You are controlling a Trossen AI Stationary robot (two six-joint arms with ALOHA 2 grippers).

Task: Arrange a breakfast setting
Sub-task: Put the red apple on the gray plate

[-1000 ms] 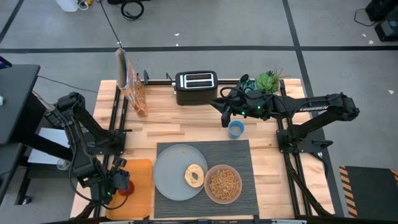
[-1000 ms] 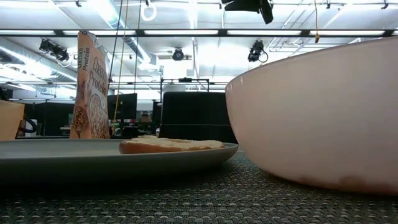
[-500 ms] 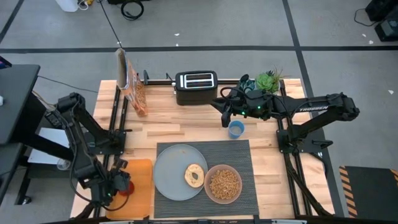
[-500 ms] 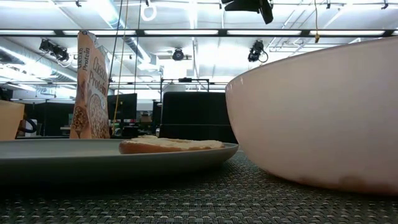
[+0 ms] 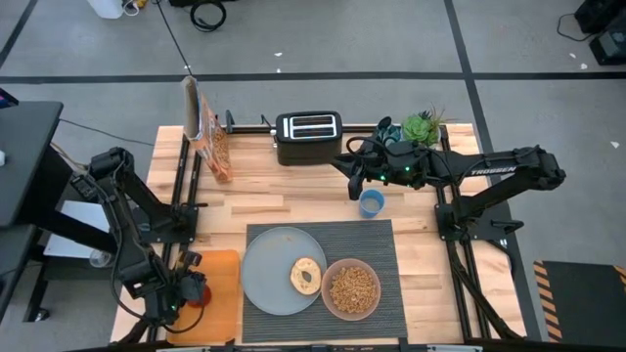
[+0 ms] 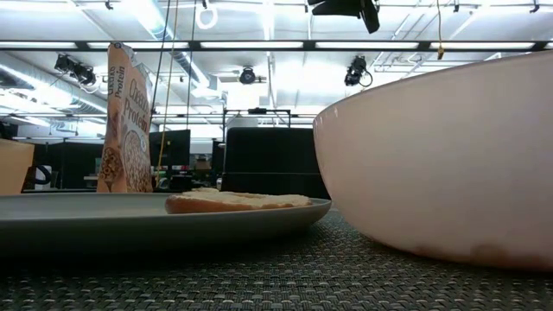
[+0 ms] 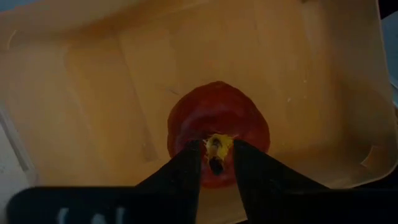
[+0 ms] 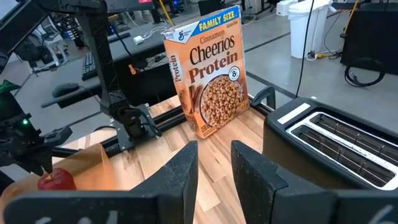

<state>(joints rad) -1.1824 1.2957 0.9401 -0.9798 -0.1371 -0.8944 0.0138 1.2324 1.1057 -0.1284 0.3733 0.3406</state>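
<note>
Red apple [image 7: 217, 127] shows only in part from above, mostly hidden under the left gripper [image 5: 186, 290]; it sits in the flat orange tray [image 5: 221, 293], just left of the dark ribbed mat [image 5: 377, 244] at the desk's [image 5: 293, 196] near left corner. The left arm is folded low over the tray, its fingers [image 7: 183, 168] pointing down and closing around the apple's yellow-tipped stem. On the mat, the pale blue-grey plate [image 5: 266, 269] holds a bagel [image 5: 306, 276] near its right edge, and the pink bowl [image 5: 352, 289] beside it is filled with brown cereal [image 5: 353, 286]. Beyond the mat, a small blue cup [image 5: 371, 202] stands on bare wood. The right arm reaches level across, its gripper [image 5: 354, 188] just left of that cup, fingers apart and holding nothing.
</note>
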